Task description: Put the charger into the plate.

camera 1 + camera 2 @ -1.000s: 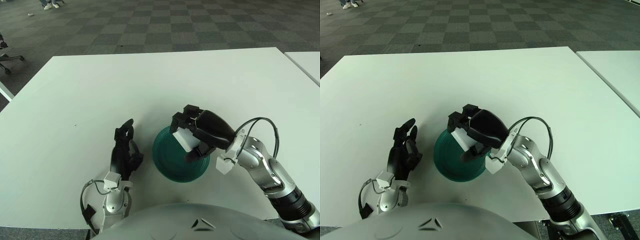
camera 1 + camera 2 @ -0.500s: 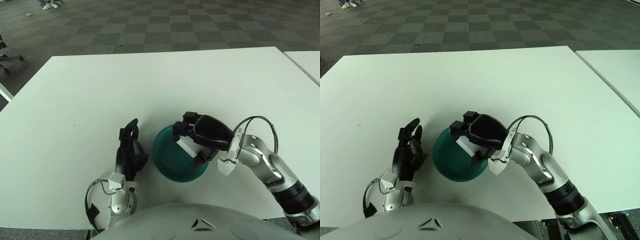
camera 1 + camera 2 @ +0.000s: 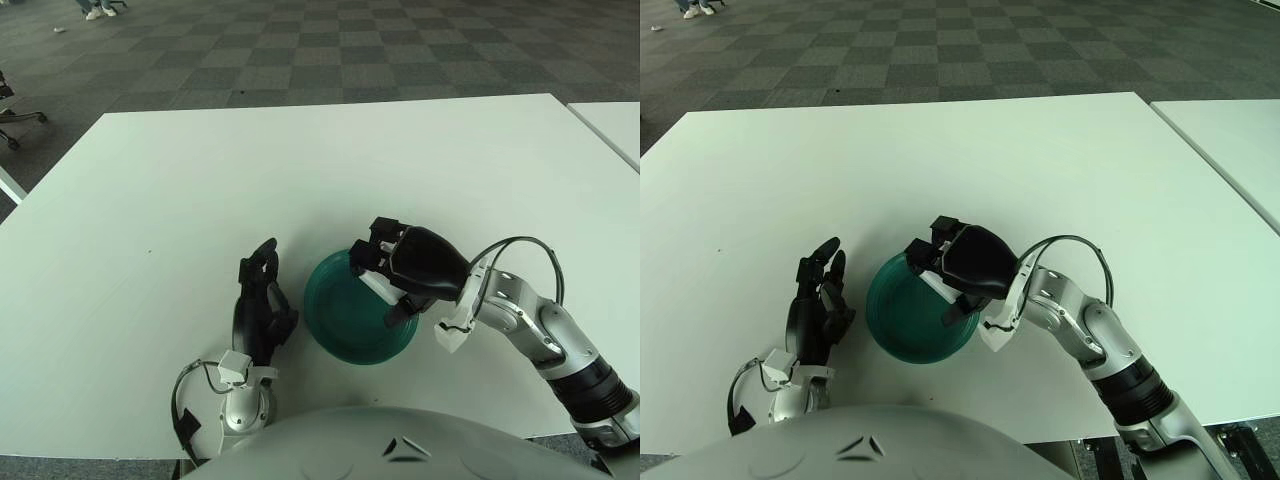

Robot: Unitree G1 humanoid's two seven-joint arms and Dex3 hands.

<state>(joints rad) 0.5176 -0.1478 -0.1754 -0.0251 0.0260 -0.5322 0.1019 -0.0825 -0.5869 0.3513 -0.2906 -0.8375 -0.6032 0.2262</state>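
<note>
Charger [image 3: 376, 283]: white, blocky | right robot hand [image 3: 398, 272] grips | over green plate [image 3: 345, 335]

A white table [image 3: 300, 170] carries a dark green plate [image 3: 340, 320] near its front edge.

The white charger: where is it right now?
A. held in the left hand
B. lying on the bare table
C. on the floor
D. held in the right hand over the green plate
D: the right hand grips the charger above the plate.
</note>
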